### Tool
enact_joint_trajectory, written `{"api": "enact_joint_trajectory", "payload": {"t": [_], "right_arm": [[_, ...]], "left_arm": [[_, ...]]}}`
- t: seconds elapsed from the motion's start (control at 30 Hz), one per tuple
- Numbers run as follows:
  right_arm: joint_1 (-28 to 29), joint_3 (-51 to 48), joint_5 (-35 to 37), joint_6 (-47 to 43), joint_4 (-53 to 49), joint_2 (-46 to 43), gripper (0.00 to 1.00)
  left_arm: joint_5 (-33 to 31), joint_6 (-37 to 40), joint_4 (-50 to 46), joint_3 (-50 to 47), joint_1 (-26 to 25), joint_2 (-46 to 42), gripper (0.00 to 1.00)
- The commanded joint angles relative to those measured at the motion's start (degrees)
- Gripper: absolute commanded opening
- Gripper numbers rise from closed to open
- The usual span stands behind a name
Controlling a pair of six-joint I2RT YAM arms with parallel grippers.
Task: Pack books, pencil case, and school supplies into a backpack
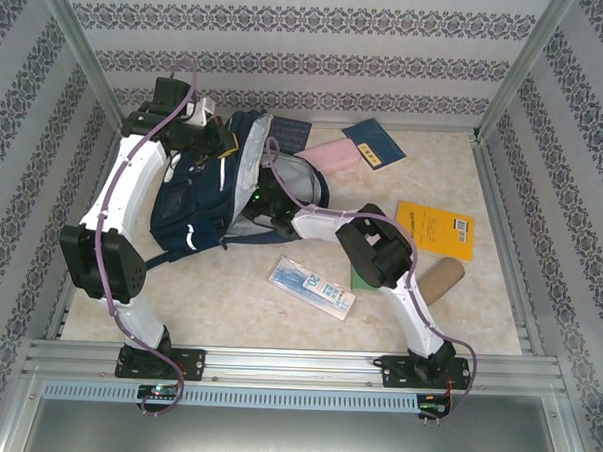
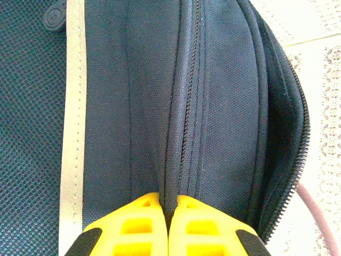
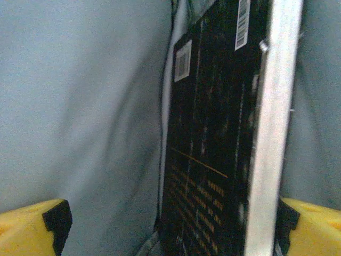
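The navy backpack [image 1: 187, 216] lies at the left middle of the table with its mouth facing right. My left gripper [image 1: 228, 143] is at its far side, shut on a fold of navy fabric [image 2: 171, 160] beside the zipper. My right gripper [image 1: 266, 196] reaches into the mouth. There it [image 3: 171, 213] stands open amid the grey lining [image 3: 80, 106], with the black gold-patterned book [image 3: 213, 133] upright between its jaws, near the right finger. Outside lie the pink pencil case [image 1: 330, 155], two dark blue books [image 1: 375, 142] [image 1: 291, 133], a yellow-orange book [image 1: 434, 229] and the pale blue school supplies packet [image 1: 312, 287].
A small green book [image 1: 357, 279] lies partly under my right arm. A tan cylinder [image 1: 439, 280] rests near the right arm's base. Patterned walls and metal frame posts [image 1: 503, 80] close in the table on three sides.
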Motion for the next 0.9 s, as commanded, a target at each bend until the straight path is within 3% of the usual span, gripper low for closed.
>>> {"api": "enact_joint_trajectory", "payload": {"t": [0.0, 0.37, 0.5, 0.63, 0.73, 0.87], "right_arm": [[-1.14, -3.49, -0.2, -3.16, 0.4, -6.79, 0.98], [-5.52, -22.57, 2.53, -12.01, -13.56, -26.63, 0.98], [-8.3, -30.93, 7.72, -17.81, -22.43, -37.54, 0.98], [-11.5, -33.87, 15.35, -26.42, -37.6, -47.83, 0.98], [-16.85, -36.93, 17.78, -29.62, -44.33, -54.3, 0.98], [-27.66, -43.75, 15.81, -29.46, -45.59, -61.98, 0.98]], "left_arm": [[-0.71, 3.94, 3.28, -0.96, 2.31, -2.65, 0.0], [0.87, 6.15, 6.35, -8.6, 3.42, -3.53, 0.0], [2.06, 6.16, 8.91, -12.62, 3.33, -3.88, 0.0], [1.82, 7.16, 10.01, -15.84, 3.08, -4.24, 0.0], [1.23, 8.0, 10.73, -18.39, 2.57, -4.67, 0.0], [0.51, 8.21, 11.67, -21.12, 1.86, -5.02, 0.05]]}}
